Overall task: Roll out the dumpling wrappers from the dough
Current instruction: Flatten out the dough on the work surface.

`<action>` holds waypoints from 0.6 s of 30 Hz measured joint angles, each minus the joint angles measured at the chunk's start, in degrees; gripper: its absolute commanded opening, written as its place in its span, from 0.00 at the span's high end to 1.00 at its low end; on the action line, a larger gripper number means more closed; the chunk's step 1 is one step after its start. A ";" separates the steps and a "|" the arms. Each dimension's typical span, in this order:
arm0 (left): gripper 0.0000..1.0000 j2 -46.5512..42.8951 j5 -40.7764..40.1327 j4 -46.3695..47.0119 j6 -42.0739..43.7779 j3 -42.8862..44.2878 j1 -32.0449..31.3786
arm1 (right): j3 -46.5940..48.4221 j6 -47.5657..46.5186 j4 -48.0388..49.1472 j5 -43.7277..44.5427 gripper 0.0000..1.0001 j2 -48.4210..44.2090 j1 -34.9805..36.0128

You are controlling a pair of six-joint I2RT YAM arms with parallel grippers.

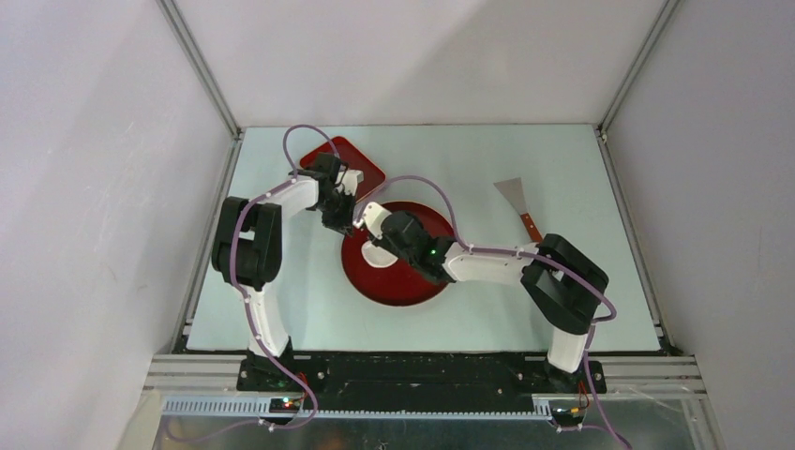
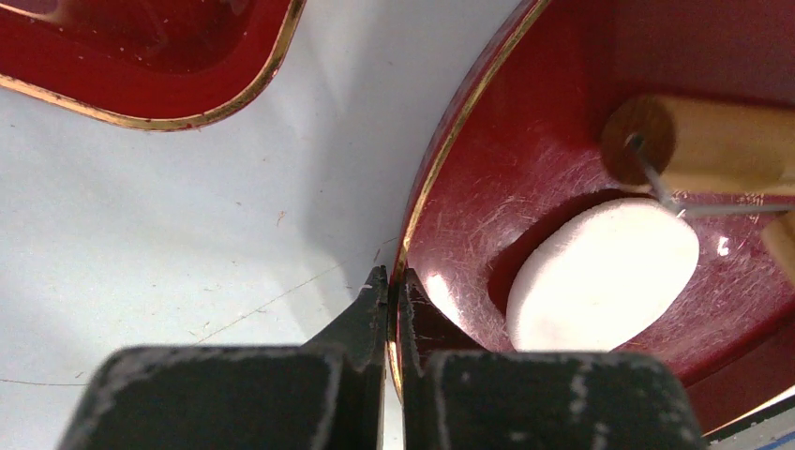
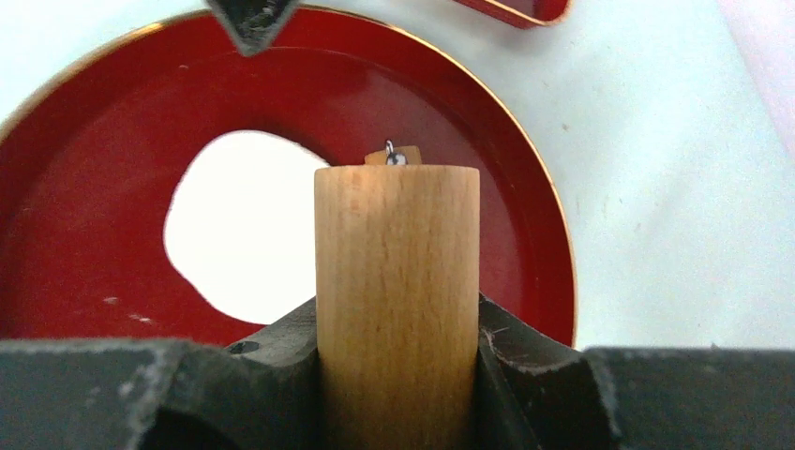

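Right wrist view: with the roller handle [image 3: 397, 234] clamped in the right gripper [image 3: 397, 323] and the plate rim [image 2: 448, 150] pinched by the left gripper [image 2: 388, 281], the dough [image 3: 239, 230] is best rolled evenly outward.

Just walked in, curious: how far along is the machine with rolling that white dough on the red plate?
Done: the left gripper pinches the rim of the red plate, steadying it; the right gripper grips the wooden roller. In hand: the roller sits at the edge of the dough. Left: the dough looks thick and uneven, not a thin round wrapper, so most rolling seems ahead.
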 measured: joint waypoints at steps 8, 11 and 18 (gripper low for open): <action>1.00 0.00 0.00 0.00 0.00 0.00 0.00 | -1.20 -0.39 0.13 2.64 1.00 -0.76 -1.99; 1.00 0.00 0.00 0.00 0.00 0.00 0.00 | -2.49 -1.03 -2.14 2.34 1.00 -3.32 -2.69; 1.00 0.00 0.00 0.00 0.00 0.00 0.00 | -3.48 -5.18 -8.61 -1.14 1.00 -9.09 0.17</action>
